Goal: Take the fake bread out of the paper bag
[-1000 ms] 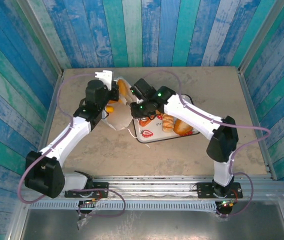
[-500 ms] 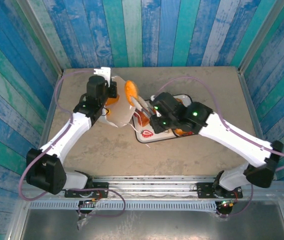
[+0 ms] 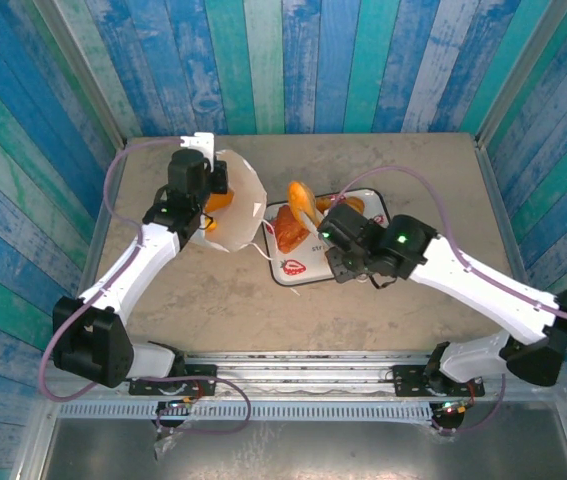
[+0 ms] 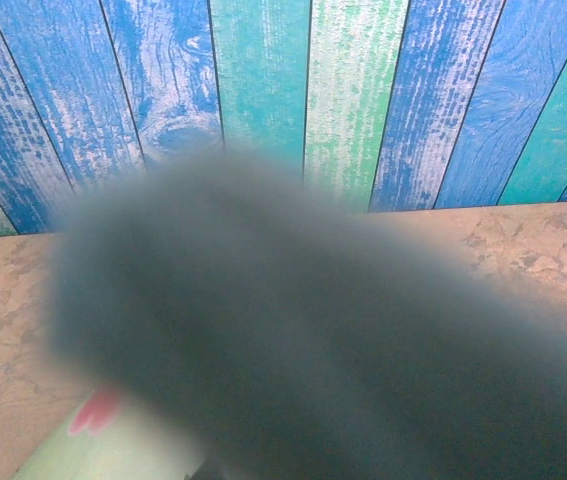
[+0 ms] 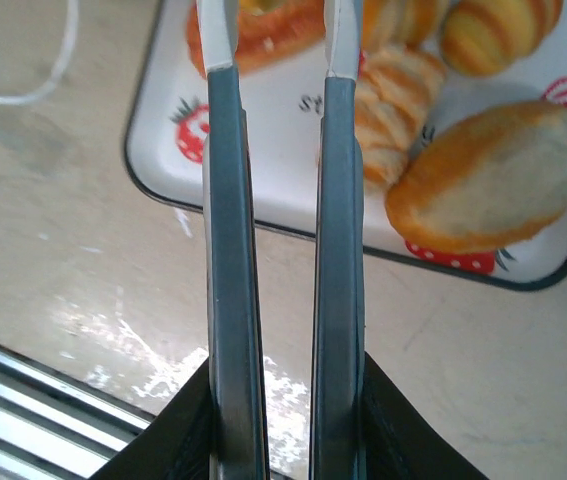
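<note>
On the worktop [image 3: 213, 300], the right tool [image 5: 275, 20], pinched on an orange bun [image 3: 301, 197] above the tray [image 3: 281, 272], should lower before letting go, while the left tool [image 3: 203, 172] clamps the paper bag [image 3: 238, 205].

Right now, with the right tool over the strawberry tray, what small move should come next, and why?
Probably lower the right tool a little and open it. It seems shut on an orange round bread, which stands on edge above the tray, where other loaves already lie. More orange bread shows in the paper bag.
</note>
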`<move>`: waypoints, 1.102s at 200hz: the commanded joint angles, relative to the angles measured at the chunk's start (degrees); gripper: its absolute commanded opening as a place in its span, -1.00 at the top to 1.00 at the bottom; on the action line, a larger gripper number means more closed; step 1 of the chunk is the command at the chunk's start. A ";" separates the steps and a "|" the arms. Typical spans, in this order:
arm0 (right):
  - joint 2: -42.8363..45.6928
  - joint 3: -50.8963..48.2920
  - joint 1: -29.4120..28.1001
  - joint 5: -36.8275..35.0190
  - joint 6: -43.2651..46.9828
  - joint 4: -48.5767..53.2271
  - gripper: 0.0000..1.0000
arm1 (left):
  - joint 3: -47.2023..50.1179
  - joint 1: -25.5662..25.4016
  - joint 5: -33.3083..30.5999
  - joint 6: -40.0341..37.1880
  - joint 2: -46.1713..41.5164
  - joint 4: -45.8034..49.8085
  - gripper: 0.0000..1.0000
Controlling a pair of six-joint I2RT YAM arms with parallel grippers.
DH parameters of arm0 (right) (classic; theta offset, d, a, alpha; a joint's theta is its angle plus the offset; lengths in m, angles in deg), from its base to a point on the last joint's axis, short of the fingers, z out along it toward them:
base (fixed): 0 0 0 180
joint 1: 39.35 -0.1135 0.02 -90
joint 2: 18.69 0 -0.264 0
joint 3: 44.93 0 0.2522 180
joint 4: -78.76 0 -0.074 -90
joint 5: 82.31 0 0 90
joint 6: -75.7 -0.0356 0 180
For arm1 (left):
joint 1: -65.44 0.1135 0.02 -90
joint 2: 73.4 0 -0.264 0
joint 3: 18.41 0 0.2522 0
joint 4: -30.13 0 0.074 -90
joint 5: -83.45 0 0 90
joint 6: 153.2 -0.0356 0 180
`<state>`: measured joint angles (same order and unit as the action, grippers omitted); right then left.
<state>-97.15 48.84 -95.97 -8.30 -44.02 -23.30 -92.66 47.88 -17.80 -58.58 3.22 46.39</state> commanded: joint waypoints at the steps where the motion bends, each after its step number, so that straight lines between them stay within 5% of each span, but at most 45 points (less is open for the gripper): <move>1: -2.99 -0.05 -1.42 -3.81 -2.70 3.74 0.74 | 0.02 0.24 0.35 0.56 -1.34 -0.25 1.00; 100: -13.01 2.36 -7.65 -2.79 -11.27 12.69 0.67 | 1.59 0.42 1.04 0.80 -1.81 -1.97 1.00; 220: -23.35 7.54 -8.60 -5.13 -13.01 19.04 0.54 | 3.05 0.66 1.68 0.47 -2.30 -3.07 1.00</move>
<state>-117.32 54.94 -104.06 -11.38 -55.64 -7.61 -90.81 48.14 -16.49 -58.43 3.16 44.12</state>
